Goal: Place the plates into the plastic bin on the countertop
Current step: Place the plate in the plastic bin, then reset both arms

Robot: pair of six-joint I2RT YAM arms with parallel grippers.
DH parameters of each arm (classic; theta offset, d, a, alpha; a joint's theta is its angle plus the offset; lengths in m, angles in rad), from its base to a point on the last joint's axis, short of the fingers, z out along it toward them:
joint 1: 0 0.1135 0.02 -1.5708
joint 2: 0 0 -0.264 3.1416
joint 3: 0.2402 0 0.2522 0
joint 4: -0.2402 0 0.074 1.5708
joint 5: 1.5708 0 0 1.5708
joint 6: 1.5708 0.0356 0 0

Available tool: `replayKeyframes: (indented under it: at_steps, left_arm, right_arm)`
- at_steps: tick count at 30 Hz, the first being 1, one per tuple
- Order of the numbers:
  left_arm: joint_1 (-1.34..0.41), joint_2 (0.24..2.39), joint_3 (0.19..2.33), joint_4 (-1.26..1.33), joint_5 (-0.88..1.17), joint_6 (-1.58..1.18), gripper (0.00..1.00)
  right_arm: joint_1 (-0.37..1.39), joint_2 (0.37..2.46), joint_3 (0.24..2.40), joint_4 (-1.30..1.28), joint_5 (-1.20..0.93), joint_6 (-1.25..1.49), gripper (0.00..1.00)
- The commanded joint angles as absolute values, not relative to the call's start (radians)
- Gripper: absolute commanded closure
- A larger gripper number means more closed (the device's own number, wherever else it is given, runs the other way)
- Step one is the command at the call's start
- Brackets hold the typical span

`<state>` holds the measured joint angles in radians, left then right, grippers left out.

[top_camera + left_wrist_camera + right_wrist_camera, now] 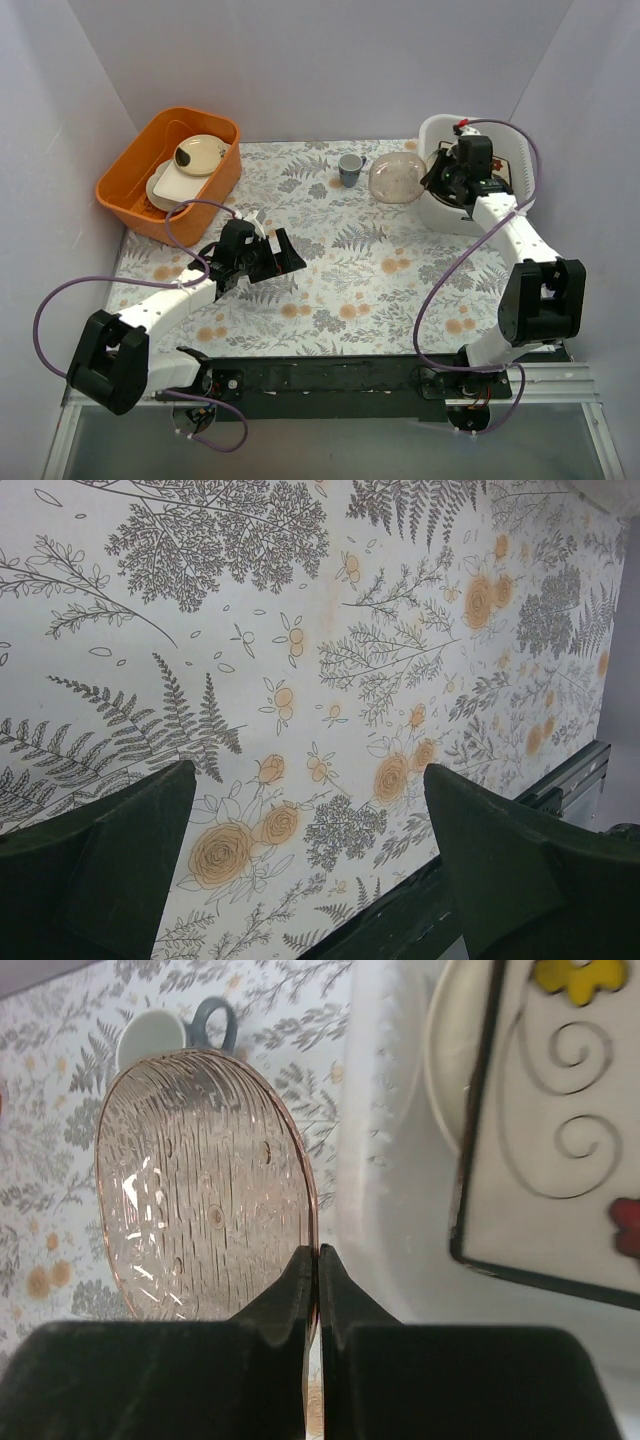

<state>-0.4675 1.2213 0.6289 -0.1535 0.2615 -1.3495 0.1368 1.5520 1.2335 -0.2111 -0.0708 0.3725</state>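
Right gripper (312,1256): matte black fingers pinched on the near rim of the pink plate (200,1190).
Pink plate: translucent, round and ribbed like pressed glass, with a thin darker edge. It spread ahead and left of the fingers, just outside the bin, possibly lifted off the cloth.
Plastic bin (385,1160): smooth white, with a rolled rim, directly right of the fingers. It held a cream square plate (560,1160) with a dark border and swirls.
Cup (150,1035): grey-blue, beyond the plate's far edge.
Left gripper (308,770): jaws spread wide, nothing between them.
Countertop (300,580): flat fern-printed cloth beneath those fingers.
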Motion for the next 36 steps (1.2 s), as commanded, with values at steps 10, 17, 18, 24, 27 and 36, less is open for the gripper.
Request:
replayKeyframes:
  at_steps: [10,17,18,24,27,36]
  left_arm:
    - [-0.463,1.170,0.594,-0.152,0.290,-1.348,0.02]
    - [-0.463,1.158,0.600,-0.166,0.291,-1.348,0.02]
    - [-0.463,1.157,0.594,-0.160,0.290,-1.348,0.02]
    - [-0.463,1.157,0.588,-0.156,0.282,-1.345,0.02]
    - [-0.463,1.161,0.592,-0.160,0.273,-1.342,0.02]
    - [-0.463,1.207,0.617,-0.132,0.242,-1.333,0.02]
  right_arm:
    - [-0.152,1.608,1.396,-0.256,-0.100,0.374,0.99]
    - [-0.212,1.647,1.372,-0.238,-0.037,0.396,0.97]
    - [-0.213,1.649,1.370,-0.233,-0.043,0.397,0.96]
    - [-0.221,1.629,1.306,-0.196,-0.064,0.426,0.45]
    - [-0.222,1.557,1.225,-0.117,-0.063,0.437,0.26]
    - [-0.143,1.402,1.135,-0.074,-0.123,0.423,0.02]
